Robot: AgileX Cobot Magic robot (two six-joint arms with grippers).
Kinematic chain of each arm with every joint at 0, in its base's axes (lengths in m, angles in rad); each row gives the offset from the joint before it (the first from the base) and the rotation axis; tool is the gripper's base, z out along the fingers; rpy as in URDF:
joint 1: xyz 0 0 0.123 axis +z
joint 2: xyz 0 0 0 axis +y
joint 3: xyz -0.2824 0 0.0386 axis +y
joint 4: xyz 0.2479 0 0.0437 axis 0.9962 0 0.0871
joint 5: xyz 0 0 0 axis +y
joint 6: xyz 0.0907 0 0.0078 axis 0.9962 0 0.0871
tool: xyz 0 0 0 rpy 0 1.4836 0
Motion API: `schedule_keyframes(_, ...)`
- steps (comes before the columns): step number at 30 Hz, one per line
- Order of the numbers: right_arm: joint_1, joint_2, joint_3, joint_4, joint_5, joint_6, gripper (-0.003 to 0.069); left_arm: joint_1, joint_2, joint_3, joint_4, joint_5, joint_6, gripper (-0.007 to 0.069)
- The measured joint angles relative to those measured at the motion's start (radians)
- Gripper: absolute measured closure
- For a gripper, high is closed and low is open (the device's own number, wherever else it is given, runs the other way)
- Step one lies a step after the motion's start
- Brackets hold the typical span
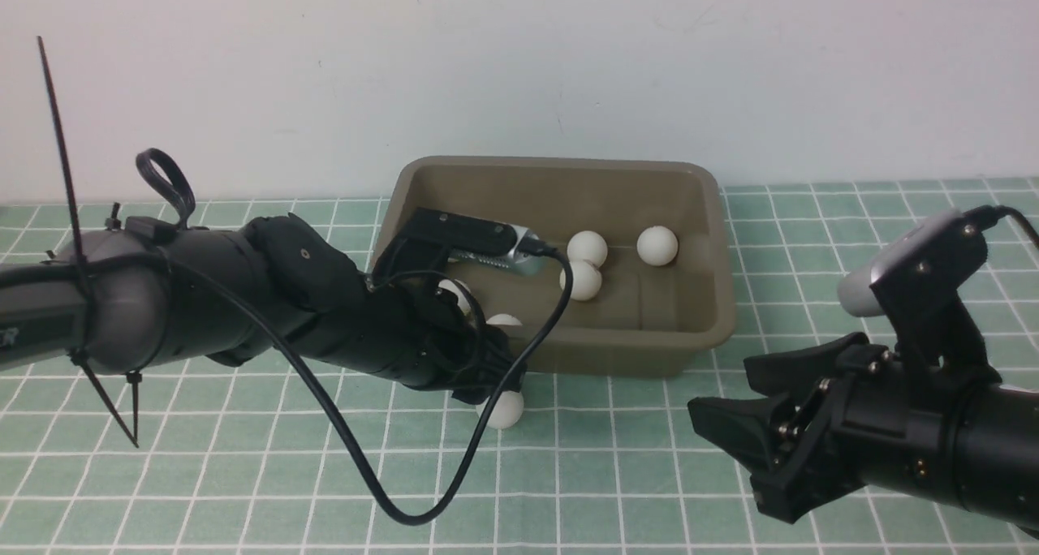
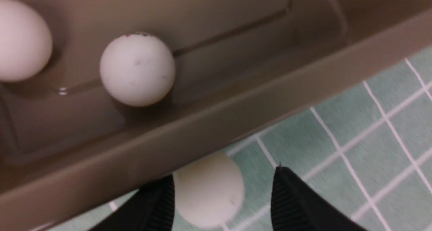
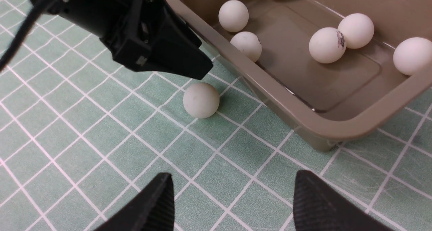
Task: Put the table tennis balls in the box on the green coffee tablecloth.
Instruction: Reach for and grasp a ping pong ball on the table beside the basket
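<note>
While the box [image 1: 633, 350] lies lengthwise left-to-right, left gripper [image 2: 224, 177] and right gripper [image 3: 234, 177] gape — unclamped.

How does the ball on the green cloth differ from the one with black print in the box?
The cloth ball lies outside the box, beside its wall; the printed ball lies inside. The cloth ball shows no print here; the printed ball bears a dark logo. The open left claw is above the cloth ball; the printed ball only touches another ball. Both are small, white, round.
</note>
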Motion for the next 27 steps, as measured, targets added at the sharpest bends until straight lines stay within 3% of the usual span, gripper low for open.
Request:
schedule_keyframes(7,0.0,0.0,0.0,0.002,0.0,0.0,0.0229,-0.003,0.0,0.0,-0.095,0.089,0.059,0.0262)
schedule_keyframes(16,0.0,0.0,0.0,0.002,0.0,0.0,0.023,-0.003,0.001,0.0,-0.525,0.023,0.474,0.0262)
schedule_keyframes(27,0.0,0.0,0.0,0.003,0.0,0.0,0.023,-0.003,0.001,0.0,-0.479,0.1,0.459,0.0262)
